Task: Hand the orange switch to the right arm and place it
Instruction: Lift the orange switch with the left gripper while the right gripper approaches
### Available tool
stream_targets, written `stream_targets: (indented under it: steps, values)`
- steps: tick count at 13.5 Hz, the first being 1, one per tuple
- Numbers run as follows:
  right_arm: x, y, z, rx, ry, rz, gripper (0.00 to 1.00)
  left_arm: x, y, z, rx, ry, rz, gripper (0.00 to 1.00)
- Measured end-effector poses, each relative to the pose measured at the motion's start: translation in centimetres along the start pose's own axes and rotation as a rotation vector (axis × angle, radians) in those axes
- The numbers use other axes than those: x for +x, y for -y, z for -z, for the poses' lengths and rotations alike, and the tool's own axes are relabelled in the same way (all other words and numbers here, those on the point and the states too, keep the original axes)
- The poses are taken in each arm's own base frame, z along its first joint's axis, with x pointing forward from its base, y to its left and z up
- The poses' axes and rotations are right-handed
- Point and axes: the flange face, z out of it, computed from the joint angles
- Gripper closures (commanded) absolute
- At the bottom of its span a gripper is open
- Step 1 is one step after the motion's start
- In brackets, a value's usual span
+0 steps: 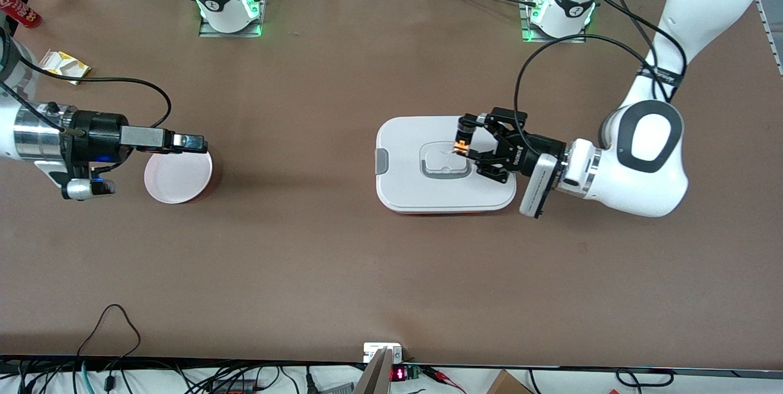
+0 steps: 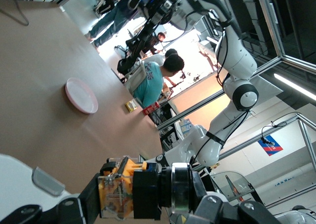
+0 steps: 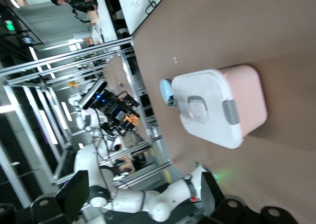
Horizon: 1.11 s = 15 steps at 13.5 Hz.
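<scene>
While lying bare and brown under both arms, surface [image 1: 342, 271]: carries the box and bowl named below.
Box [image 1: 400, 192]: white-lidded, pink-walled, mid-surface toward the left arm's end.
Bowl [image 1: 178, 177]: pink, round, close to the edge at the right arm's end.
Left hand [image 1: 466, 138]: over the box lid, clamped on the orange switch.
Right hand [image 1: 197, 143]: over the bowl's rim, waiting; finger gap fully open.
Orange switch [image 1: 460, 147]: pinched in the left hand above the lid.
</scene>
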Motion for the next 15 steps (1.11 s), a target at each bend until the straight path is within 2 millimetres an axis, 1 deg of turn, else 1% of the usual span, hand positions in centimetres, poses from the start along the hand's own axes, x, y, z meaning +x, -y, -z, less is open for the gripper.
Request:
stream_targets:
  steps: [1,2,3,5,6,7,10,12,13,15]
  values:
    - [0.1,-0.8,-0.6,0.061,0.012,-0.053,0.0,0.4,0.2,-1.8,-0.007,-0.034,-0.077,0.76]
    - [0.2,-1.5,-1.2,0.1,0.023,-0.094,0.0,0.7,0.7,-4.1,-0.005,-0.073,-0.165,0.77]
    - [0.2,-2.0,-1.7,0.123,0.032,-0.121,0.0,0.8,1.5,-6.9,0.0,-0.126,-0.256,0.77]
    - [0.1,-2.0,-2.7,0.15,0.05,-0.166,0.0,0.3,2.8,-12.4,0.014,-0.22,-0.375,0.77]
    - [0.0,-1.9,-3.4,0.159,0.061,-0.185,0.0,0.1,3.1,-14.4,0.035,-0.242,-0.397,0.77]
    - [-0.1,-2.1,-4.2,0.164,0.073,-0.204,0.0,0.0,3.2,-15.8,0.062,-0.251,-0.408,0.77]
    - [-0.5,-3.6,-7.2,0.156,0.109,-0.268,0.0,0.4,2.8,-18.0,0.132,-0.26,-0.416,0.77]
    - [-0.5,-4.6,-8.9,0.143,0.109,-0.291,0.0,0.2,2.5,-20.0,0.145,-0.275,-0.418,0.77]
    - [-0.6,-4.7,-9.7,0.135,0.103,-0.294,0.0,0.0,2.3,-20.7,0.148,-0.272,-0.426,0.77]
    - [-1.1,-4.2,-12.5,0.11,0.104,-0.292,0.0,0.0,2.3,-20.9,0.152,-0.272,-0.437,0.77]
